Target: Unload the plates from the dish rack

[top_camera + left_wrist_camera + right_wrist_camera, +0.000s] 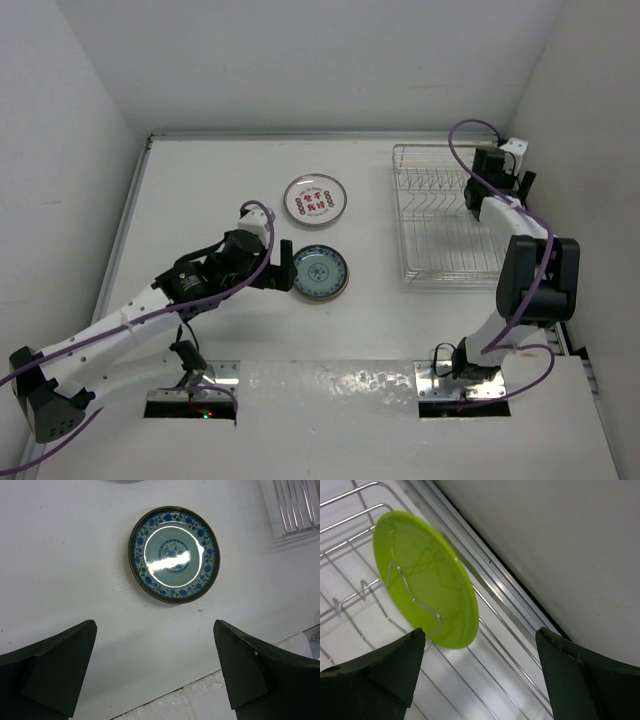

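Lime green plate [425, 577]: on edge in the dish rack [445, 270], leaning between upright prongs at the rack's far right end, close to the side wall [560, 540]. Just ahead of the right pincer [480, 675] and left of its centre line, lower rim near the tip of the left-hand finger but apart from it. Right pincer spread wide, nothing between the fingers, touching neither plate nor wire. Right arm rising from its base along the rack's right side, elbow folded high, wrist over the rack's far right corner and covering the lime plate in the overhead view.

Blue-patterned plate [174, 554]: flat and face up on the worktop [200, 180], left of the rack. Straight ahead of the left pincer [157, 675], beyond the fingertips and clear of both. Left pincer fully spread, empty, held well above the worktop. Left arm stretched diagonally from its base at the near left towards the middle, wrist turned so the fingers point right, at the plate.

White plate with red-orange pattern [314, 199]: also flat on the worktop, just behind the blue one and apart from it, farther from the arms' bases.
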`<state>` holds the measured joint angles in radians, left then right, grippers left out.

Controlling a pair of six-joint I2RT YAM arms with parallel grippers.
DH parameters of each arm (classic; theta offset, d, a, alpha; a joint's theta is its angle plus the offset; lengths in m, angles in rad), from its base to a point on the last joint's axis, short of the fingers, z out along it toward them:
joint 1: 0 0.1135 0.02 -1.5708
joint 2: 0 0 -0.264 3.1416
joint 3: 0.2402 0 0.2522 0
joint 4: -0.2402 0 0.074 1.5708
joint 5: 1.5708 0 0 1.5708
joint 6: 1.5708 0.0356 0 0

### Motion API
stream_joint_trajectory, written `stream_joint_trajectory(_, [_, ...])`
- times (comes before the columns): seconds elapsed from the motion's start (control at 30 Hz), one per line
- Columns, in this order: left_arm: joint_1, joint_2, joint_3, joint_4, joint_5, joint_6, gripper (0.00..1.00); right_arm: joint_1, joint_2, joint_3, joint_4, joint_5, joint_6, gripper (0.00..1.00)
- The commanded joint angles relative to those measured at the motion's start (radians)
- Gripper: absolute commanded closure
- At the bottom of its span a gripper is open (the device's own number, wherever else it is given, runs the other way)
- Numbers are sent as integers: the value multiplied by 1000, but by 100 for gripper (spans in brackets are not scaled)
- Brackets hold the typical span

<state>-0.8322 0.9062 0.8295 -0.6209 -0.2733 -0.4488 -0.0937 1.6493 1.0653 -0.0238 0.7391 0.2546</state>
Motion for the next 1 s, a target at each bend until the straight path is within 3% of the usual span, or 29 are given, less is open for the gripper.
stream_joint_trajectory(0.0, [-10, -38, -3, 19, -17, 5, 0, -60, 26, 12, 133, -84, 21, 13])
stream_joint_trajectory(0.03, [-10, -47, -6, 26, -14, 9, 0, -66, 30, 1, 145, -99, 17, 23])
stream_joint_trajectory(0.1, [-10, -50, -7, 30, -1, 13, 0, -74, 47, -1, 179, -113, 6, 33])
stream_joint_trajectory(0.37, [-10, -41, -7, 33, 23, 22, 0, -75, 87, -21, 263, -139, -60, 58])
stream_joint_trajectory(0.5, [-10, -38, -9, 36, 26, 24, 0, -75, 113, -21, 259, -153, -54, 76])
stream_joint_trajectory(0.83, [-10, -26, -9, 35, 25, 24, 0, -75, 89, -56, 292, -113, -51, 99])
stream_joint_trajectory(0.97, [-10, -24, -9, 35, 22, 22, 0, -75, 60, -73, 298, -113, -51, 100])
